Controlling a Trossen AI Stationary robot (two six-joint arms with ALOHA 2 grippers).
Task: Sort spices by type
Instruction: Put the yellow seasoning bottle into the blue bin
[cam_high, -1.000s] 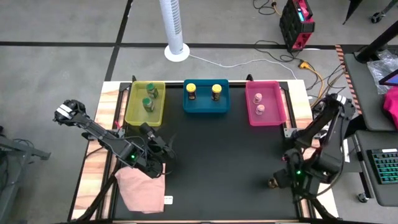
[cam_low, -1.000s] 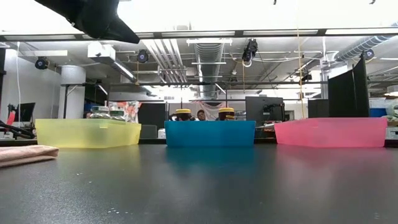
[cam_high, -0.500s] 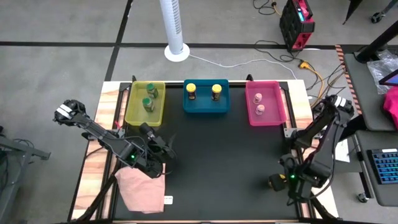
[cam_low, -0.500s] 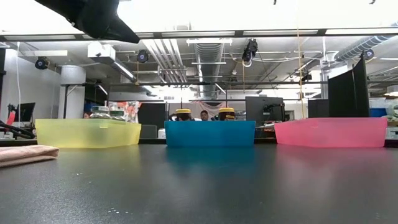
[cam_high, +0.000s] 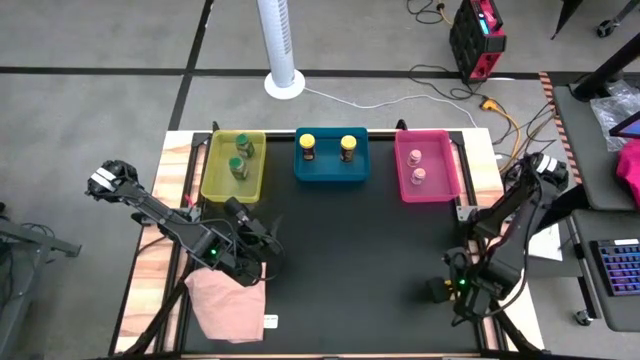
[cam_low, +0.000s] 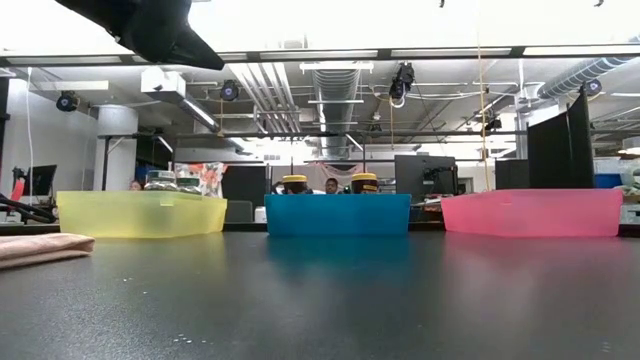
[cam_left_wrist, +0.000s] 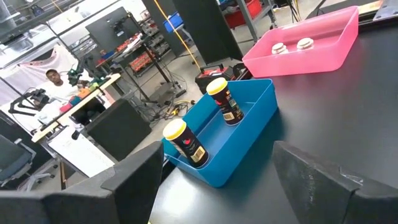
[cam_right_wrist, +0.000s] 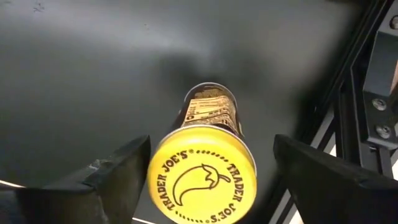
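A brown spice jar with a yellow lid (cam_right_wrist: 202, 176) stands upright on the black table near its near right corner (cam_high: 437, 291). My right gripper (cam_right_wrist: 211, 180) points down over it, open, one finger on each side of the lid; no touch shows. My left gripper (cam_left_wrist: 230, 186) waits open above the table's left part (cam_high: 262, 238), with nothing between its fingers. At the far edge, two green-lidded jars stand in the yellow bin (cam_high: 212, 180), two yellow-lidded jars in the blue bin (cam_high: 328, 172) and two pink-lidded jars in the pink bin (cam_high: 440, 185).
A pink cloth (cam_high: 228, 300) lies at the near left, under the left arm. Black frame rails (cam_right_wrist: 367, 93) run close beside the jar on the table's right edge. The middle of the black table top (cam_high: 350, 240) is bare.
My right gripper has come down over the yellow-lidded jar and shifted a little toward the table's left, still pointing down. The jar has stayed in place.
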